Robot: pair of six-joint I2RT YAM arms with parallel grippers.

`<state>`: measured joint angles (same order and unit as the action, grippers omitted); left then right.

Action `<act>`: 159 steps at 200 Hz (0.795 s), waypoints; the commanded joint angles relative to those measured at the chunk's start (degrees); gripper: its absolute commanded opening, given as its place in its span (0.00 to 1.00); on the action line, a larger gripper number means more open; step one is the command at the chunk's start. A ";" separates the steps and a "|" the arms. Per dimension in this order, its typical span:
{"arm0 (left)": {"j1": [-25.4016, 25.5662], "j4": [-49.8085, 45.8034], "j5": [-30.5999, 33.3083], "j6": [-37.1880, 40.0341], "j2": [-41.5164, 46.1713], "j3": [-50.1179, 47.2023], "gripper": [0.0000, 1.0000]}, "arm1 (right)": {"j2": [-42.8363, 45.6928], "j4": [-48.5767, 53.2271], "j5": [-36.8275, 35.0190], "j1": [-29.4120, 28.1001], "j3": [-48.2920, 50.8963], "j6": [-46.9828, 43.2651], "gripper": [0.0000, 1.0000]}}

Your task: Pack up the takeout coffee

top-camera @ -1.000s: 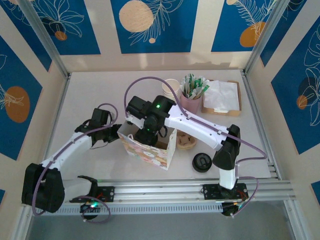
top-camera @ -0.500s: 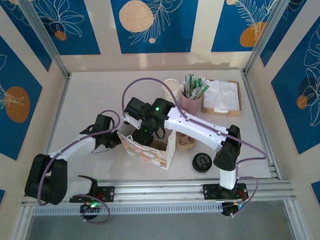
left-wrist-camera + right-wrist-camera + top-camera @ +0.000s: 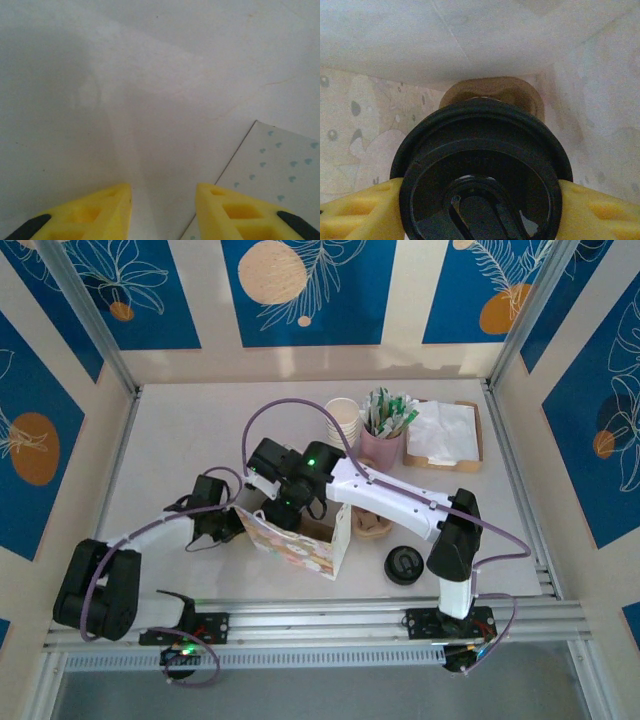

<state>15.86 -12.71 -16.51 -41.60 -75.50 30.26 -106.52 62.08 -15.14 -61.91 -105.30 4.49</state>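
Observation:
The takeout coffee (image 3: pixel 480 180), a cup under a round black lid, hangs inside the patterned paper bag (image 3: pixel 300 545). My right gripper (image 3: pixel 480 200) is shut on it, one yellow finger on each side of the lid. From above, the right gripper (image 3: pixel 283 510) reaches down into the bag's open mouth and hides the cup. My left gripper (image 3: pixel 228 523) sits low at the bag's left side. In the left wrist view its fingers (image 3: pixel 105 210) stand apart over the table with nothing between them. The bag's white panel (image 3: pixel 270 165) lies just beside the right finger.
At the back stand a stack of cream paper cups (image 3: pixel 343 420), a pink cup of sachets (image 3: pixel 383 435) and a napkin tray (image 3: pixel 443 435). A loose black lid (image 3: pixel 404 564) and a brown piece (image 3: pixel 372 525) lie right of the bag. Metal rails run along the near edge.
The left gripper has come down beside the bag's left side and its fingers have narrowed. The right gripper has shifted slightly left over the bag, still holding the cup.

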 commanded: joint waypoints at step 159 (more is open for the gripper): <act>-0.36 1.73 -2.00 -0.23 -1.48 -1.46 0.38 | -1.76 -3.81 0.46 -0.23 5.50 2.32 0.51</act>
<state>15.75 -11.11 -17.52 -41.69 -76.09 29.32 -107.15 57.28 -14.98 -61.91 -101.06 5.63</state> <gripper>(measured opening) 0.381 0.656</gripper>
